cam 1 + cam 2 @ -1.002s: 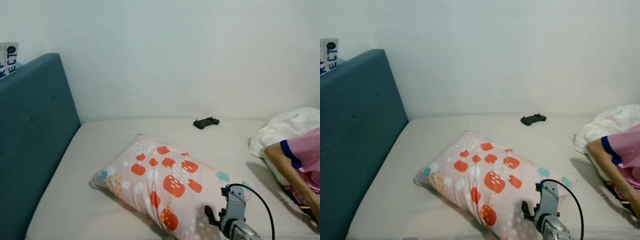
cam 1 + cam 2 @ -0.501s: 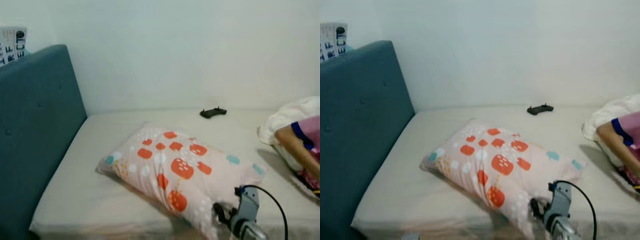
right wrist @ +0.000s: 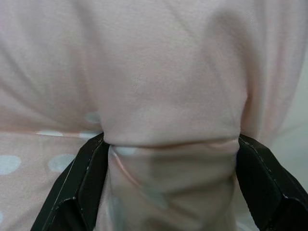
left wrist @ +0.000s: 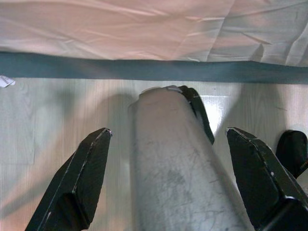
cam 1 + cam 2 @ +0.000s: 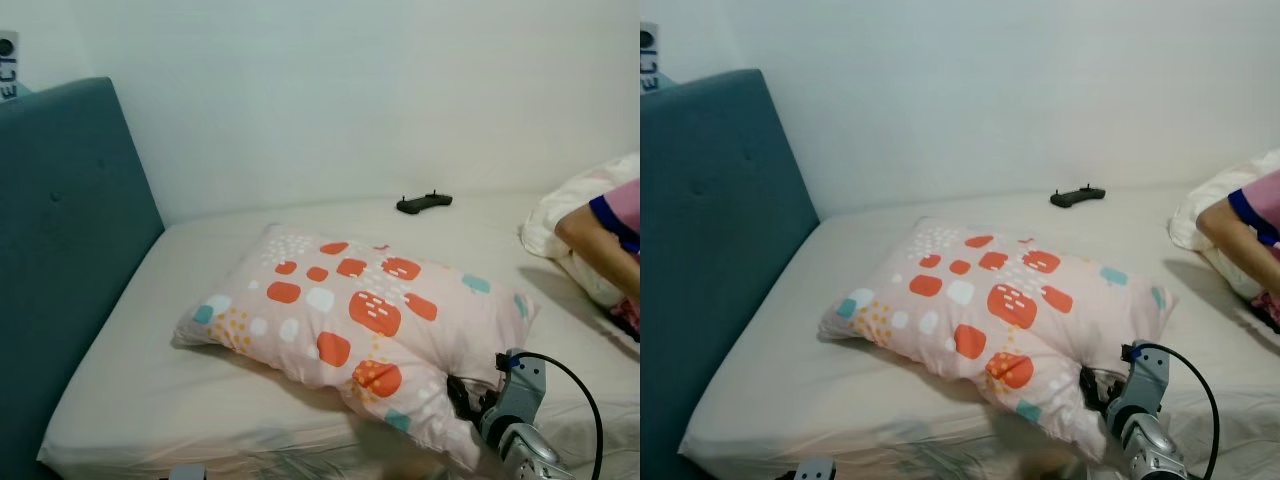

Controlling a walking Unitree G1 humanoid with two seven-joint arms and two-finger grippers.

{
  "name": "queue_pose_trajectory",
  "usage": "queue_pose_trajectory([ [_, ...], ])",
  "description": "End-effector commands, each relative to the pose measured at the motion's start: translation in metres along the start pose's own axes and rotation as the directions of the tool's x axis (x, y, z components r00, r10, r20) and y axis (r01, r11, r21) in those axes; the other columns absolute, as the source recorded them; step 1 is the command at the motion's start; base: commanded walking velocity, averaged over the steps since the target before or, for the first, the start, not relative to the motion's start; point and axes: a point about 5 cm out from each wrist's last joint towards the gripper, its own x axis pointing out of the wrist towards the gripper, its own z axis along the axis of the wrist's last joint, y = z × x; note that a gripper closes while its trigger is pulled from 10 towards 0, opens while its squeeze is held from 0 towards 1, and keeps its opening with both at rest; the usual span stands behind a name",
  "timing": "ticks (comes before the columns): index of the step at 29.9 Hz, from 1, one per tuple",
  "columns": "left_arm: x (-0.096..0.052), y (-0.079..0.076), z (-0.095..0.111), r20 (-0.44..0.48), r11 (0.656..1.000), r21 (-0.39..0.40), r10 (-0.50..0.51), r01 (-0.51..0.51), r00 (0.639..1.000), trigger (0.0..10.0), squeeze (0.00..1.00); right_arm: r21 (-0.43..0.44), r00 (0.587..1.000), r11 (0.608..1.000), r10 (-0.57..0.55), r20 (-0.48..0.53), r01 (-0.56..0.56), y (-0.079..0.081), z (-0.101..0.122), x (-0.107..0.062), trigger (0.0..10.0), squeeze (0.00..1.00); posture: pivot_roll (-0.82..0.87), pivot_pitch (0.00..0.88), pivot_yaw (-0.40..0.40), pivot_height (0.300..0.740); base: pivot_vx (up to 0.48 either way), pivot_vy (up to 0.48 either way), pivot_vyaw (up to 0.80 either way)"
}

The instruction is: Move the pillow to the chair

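The pillow [image 5: 355,325] is lying on the bed [image 5: 150,390], near the front edge, and it is pink with orange, white and teal patches. Its right front corner is between the open fingers of the right tool [image 3: 168,144]: in the right wrist view the two black fingers [image 3: 84,185] are standing on both sides of a gathered fold of the pink cloth, wide apart, so the tool is still open around the cloth. From the head views the right arm [image 5: 1145,425] is reaching up from below, with a black cable looping beside it, and it is touching the pillow corner, where the cloth is looking bunched and creased.

The left tool [image 4: 168,178] is hanging low beside the bed. Its fingers are standing wide apart and are holding nothing (between them the robot's own grey leg [image 4: 178,173] is showing, above a pale wooden floor [image 4: 43,120]).

The teal headboard [image 5: 60,260] is standing at the left side of the bed. A small black controller [image 5: 423,204] is lying far back on the mattress, near the white wall, well apart from the pillow. At the right edge a person's arm in a pink sleeve [image 5: 625,200] is resting near a white bundle of bedding [image 5: 570,215].
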Motion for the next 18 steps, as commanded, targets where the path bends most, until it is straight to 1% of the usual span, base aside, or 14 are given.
queue_pose_trajectory([
  [1, -0.004, 0.002, -0.016, -0.065, 1.0, 0.01, -0.008, 0.008, 0.998, 10.0, 0.0, 0.071, 0.998, 0.996, 0.05, -0.043, -0.047, 0.006, -0.014, -0.002, 10.0, 0.0, -0.15, 0.048, 0.039, 0.531, 0.0, 0.0, 0.0],
  [5, -0.004, 0.003, -0.015, -0.064, 1.0, 0.015, -0.008, 0.009, 0.998, 10.0, 0.0, 0.08, 0.995, 0.993, 0.087, -0.051, -0.083, 0.012, -0.017, -0.001, 10.0, 0.0, -0.15, 0.049, 0.039, 0.522, 0.0, 0.0, 0.0],
  [6, -0.004, 0.004, -0.014, -0.062, 1.0, 0.017, -0.007, 0.008, 0.998, 10.0, 0.0, 0.093, 0.994, 0.992, 0.093, -0.065, -0.086, 0.014, -0.02, -0.001, 10.0, 0.0, -0.14, 0.048, 0.037, 0.522, 0.0, 0.0, 0.0],
  [9, -0.004, 0.005, -0.013, -0.058, 1.0, 0.02, -0.005, 0.006, 0.998, 10.0, 0.0, 0.082, 0.986, 0.991, 0.112, -0.125, -0.102, 0.022, -0.03, -0.001, 10.0, 0.0, -0.14, 0.049, 0.035, 0.522, 0.0, 0.0, 0.0],
  [11, -0.004, 0.005, -0.013, -0.058, 1.0, 0.02, -0.005, 0.006, 0.998, 10.0, 0.0, 0.082, 0.986, 0.991, 0.112, -0.125, -0.102, 0.022, -0.03, -0.001, 10.0, 0.0, -0.14, 0.049, 0.035, 0.522, 0.0, 0.0, 0.0],
  [12, -0.004, 0.006, -0.013, -0.057, 1.0, 0.021, -0.004, 0.006, 0.998, 10.0, 0.0, 0.079, 0.98, 0.989, 0.137, -0.141, -0.127, 0.027, -0.033, 0.0, 10.0, 0.0, -0.14, 0.049, 0.035, 0.522, 0.0, 0.0, 0.0],
  [13, -0.004, 0.006, -0.013, -0.057, 1.0, 0.021, -0.004, 0.006, 0.998, 10.0, 0.0, 0.079, 0.98, 0.989, 0.137, -0.141, -0.127, 0.027, -0.033, 0.0, 10.0, 0.0, -0.14, 0.049, 0.035, 0.522, 0.0, 0.0, 0.0],
  [14, -0.004, 0.006, -0.013, -0.057, 1.0, 0.022, -0.005, 0.006, 0.998, 10.0, 0.0, 0.088, 0.974, 0.984, 0.169, -0.151, -0.157, 0.033, -0.035, 0.0, 10.0, 0.0, -0.14, 0.048, 0.036, 0.522, 0.0, 0.0, 0.0],
  [15, -0.004, 0.006, -0.013, -0.057, 1.0, 0.022, -0.005, 0.006, 0.998, 10.0, 0.0, 0.088, 0.974, 0.984, 0.169, -0.151, -0.157, 0.033, -0.035, 0.0, 10.0, 0.0, -0.14, 0.048, 0.036, 0.522, 0.0, 0.0, 0.0],
  [16, -0.004, 0.006, -0.013, -0.058, 1.0, 0.023, -0.005, 0.007, 0.998, 10.0, 0.0, 0.115, 0.957, 0.967, 0.242, -0.16, -0.226, 0.045, -0.038, 0.001, 10.0, 0.0, -0.13, 0.047, 0.035, 0.522, 0.0, 0.0, 0.0],
  [17, -0.004, 0.005, -0.014, -0.058, 1.0, 0.024, -0.006, 0.008, 0.998, 10.0, 0.0, 0.192, 0.935, 0.936, 0.324, -0.147, -0.294, 0.059, -0.04, 0.003, 10.0, 0.0, -0.13, 0.045, 0.035, 0.522, 0.0, 0.0, 0.0],
  [18, -0.004, 0.005, -0.014, -0.058, 1.0, 0.024, -0.006, 0.008, 0.998, 10.0, 0.0, 0.192, 0.935, 0.936, 0.324, -0.147, -0.294, 0.059, -0.04, 0.003, 10.0, 0.0, -0.13, 0.045, 0.035, 0.522, 0.0, 0.0, 0.0],
])
